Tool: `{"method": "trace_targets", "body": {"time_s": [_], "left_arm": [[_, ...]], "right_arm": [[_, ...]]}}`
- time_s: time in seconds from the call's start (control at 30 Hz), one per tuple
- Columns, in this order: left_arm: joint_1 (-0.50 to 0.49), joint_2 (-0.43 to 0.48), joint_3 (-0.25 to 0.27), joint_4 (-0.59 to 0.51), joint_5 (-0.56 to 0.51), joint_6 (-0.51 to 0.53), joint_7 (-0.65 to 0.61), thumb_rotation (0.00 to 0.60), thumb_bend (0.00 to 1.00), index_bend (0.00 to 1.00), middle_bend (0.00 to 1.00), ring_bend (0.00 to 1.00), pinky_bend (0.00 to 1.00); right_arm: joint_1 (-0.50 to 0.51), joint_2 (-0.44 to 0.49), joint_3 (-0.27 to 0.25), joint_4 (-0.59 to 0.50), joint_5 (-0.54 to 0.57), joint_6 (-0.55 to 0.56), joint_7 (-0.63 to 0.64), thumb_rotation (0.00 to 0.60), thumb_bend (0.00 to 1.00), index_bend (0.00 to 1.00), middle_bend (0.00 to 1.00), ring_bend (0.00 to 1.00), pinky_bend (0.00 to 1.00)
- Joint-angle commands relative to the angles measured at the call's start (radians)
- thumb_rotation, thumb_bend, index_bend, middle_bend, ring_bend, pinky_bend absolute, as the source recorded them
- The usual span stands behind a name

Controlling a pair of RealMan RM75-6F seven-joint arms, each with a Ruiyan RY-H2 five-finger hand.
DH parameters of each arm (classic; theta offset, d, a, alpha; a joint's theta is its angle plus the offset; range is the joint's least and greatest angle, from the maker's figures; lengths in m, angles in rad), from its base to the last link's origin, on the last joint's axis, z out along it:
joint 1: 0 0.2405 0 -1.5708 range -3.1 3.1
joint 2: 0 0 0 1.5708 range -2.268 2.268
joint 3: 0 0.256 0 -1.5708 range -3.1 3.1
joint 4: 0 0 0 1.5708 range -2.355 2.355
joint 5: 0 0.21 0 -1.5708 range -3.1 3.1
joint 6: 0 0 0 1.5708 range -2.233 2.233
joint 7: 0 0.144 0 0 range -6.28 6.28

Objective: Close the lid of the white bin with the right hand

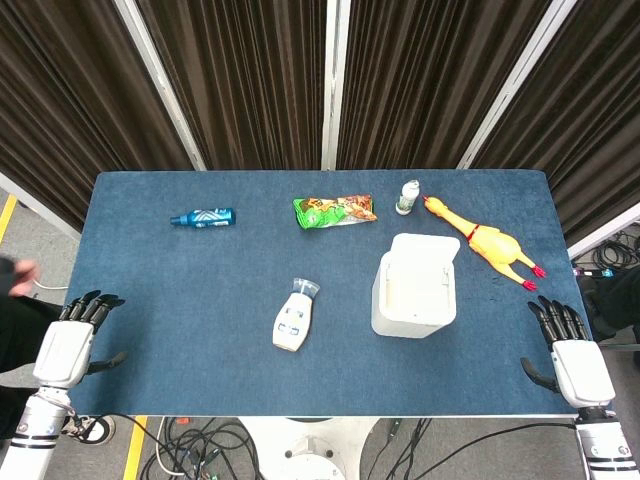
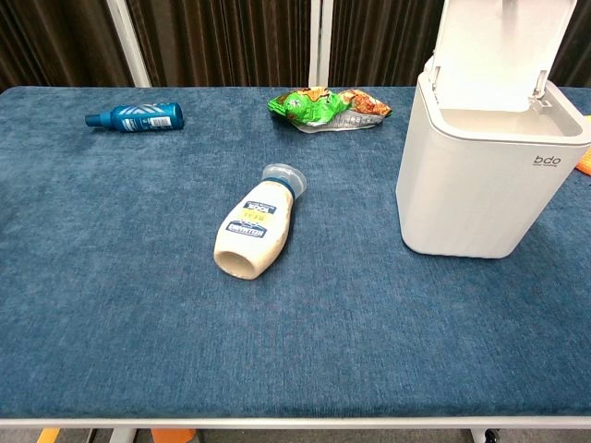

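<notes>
From the head view, the white bin [image 1: 415, 287] stood right of centre on the blue surface [image 1: 180, 300], its lid [image 1: 428, 248] raised. The right hand [image 1: 568, 345] rested at the near right edge, fingers spread, holding nothing. The left hand [image 1: 75, 335] lay likewise at the near left edge.

From the chest view, the white bin [image 2: 476, 180] stood upright at right, lid [image 2: 494, 51] tipped back. A cream bottle [image 2: 259, 231] lay beside it.

Worktop [image 1: 200, 290]: dark blue cloth. Bin [image 2: 476, 180]: white, grey lettering. Spray bottle [image 1: 203, 218], ten o'clock: teal blue, white pattern. Snack packet [image 1: 334, 211], twelve o'clock: green, orange-brown print. Squeeze bottle [image 2: 257, 222], centre: cream, blue-and-yellow label. Rubber chicken [image 1: 484, 243], two o'clock: yellow, red feet. Small bottle [image 1: 407, 197]: white, green label. Curtains [image 1: 250, 80]: dark brown.
</notes>
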Motion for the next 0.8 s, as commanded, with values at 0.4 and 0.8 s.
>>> {"method": "trace_targets", "body": {"time_s": [0.4, 0.8], "left_arm": [[-0.004, 0.001, 0.000, -0.004, 0.001, -0.005, -0.003, 0.600, 0.00, 0.24, 0.21, 0.11, 0.18], [-0.004, -0.011, 0.003, 0.025, -0.004, -0.013, -0.026, 0.600, 0.00, 0.24, 0.21, 0.11, 0.18]], "right_arm": [[0.004, 0.008, 0.004, -0.019, -0.010, 0.008, -0.008, 0.600, 0.23, 0.00, 0.00, 0.00, 0.00], [0.068, 0.069, 0.028, -0.093, -0.050, -0.026, 0.089, 0.600, 1.00, 0.00, 0.00, 0.00, 0.00]]}}
